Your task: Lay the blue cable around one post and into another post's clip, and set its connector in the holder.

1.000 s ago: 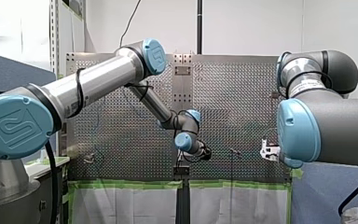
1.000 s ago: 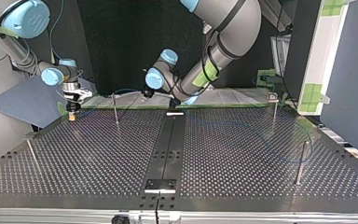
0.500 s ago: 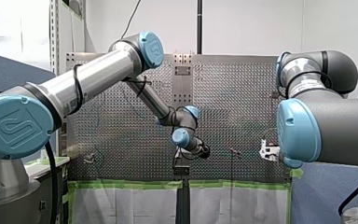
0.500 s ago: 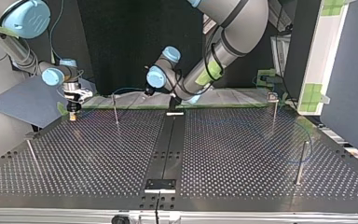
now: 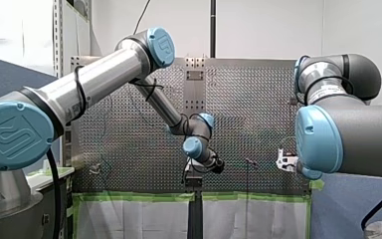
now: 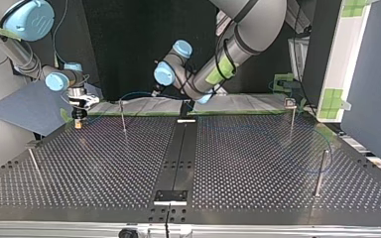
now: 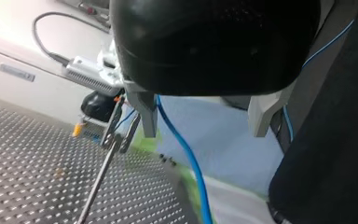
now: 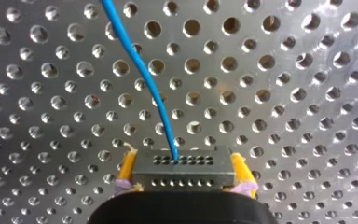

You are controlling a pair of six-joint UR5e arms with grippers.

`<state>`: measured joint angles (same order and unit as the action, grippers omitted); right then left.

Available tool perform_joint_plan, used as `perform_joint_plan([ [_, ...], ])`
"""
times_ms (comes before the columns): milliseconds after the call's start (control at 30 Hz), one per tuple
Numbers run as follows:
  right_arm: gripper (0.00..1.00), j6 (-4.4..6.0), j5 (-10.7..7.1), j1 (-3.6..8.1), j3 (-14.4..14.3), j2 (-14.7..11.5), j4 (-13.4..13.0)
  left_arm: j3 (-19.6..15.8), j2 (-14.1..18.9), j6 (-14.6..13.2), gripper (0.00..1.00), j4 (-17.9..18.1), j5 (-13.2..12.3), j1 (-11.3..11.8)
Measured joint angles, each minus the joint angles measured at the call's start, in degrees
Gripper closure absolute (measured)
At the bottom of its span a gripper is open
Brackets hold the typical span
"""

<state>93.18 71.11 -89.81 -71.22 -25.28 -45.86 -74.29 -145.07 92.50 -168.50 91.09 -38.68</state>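
My right gripper (image 8: 182, 157) is shut on the black connector (image 8: 182, 169), its yellow pads (image 8: 127, 168) pressing both sides. The blue cable (image 8: 140, 70) rises from the connector over the perforated plate. In the top view this gripper (image 6: 80, 113) hangs at the far left corner. My left gripper (image 7: 203, 130) is open, and the blue cable (image 7: 182, 140) runs loosely between its fingers, close to one finger (image 7: 147, 116). Just beside it stands a thin post with a clip (image 7: 116, 135). In the top view my left gripper (image 6: 155, 92) hovers by that post (image 6: 123, 116).
Other thin posts stand at the top view's right (image 6: 291, 116), near right (image 6: 320, 171) and near left (image 6: 33, 161). A loop of the cable (image 6: 325, 148) lies around the right posts. A black strip (image 6: 178, 158) runs down the table's middle.
My left arm's wrist has lifted and drifted slightly toward the top view's left, near the clip post. My right arm has shifted slightly toward the top view's right.
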Motion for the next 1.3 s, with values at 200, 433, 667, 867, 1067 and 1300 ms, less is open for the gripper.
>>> perform_joint_plan([
  [200,1.00,0.01,0.00,-0.03,0.0,0.0,0.0,-0.3,0.7,1.6,0.04,-0.2,-1.6,-0.3],
  [433,1.00,-0.04,0.00,-0.18,0.0,0.0,0.0,-0.8,2.2,3.6,0.06,0.0,-0.7,-0.2],
  [667,1.00,0.00,-0.03,-0.34,0.0,0.1,0.0,-0.8,2.3,5.5,0.06,0.5,1.6,-0.2],
  [867,1.00,0.00,-0.07,-0.40,0.0,0.1,0.0,-0.8,2.3,7.2,0.15,1.3,3.1,-0.1],
  [1067,1.00,0.00,-0.09,-0.42,0.0,0.1,-0.1,-0.8,2.3,7.5,0.21,1.9,5.1,-0.2],
  [1300,1.00,-0.02,-0.08,-0.42,0.0,0.1,-0.1,-0.8,2.3,7.5,0.58,1.9,5.6,-0.3],
])
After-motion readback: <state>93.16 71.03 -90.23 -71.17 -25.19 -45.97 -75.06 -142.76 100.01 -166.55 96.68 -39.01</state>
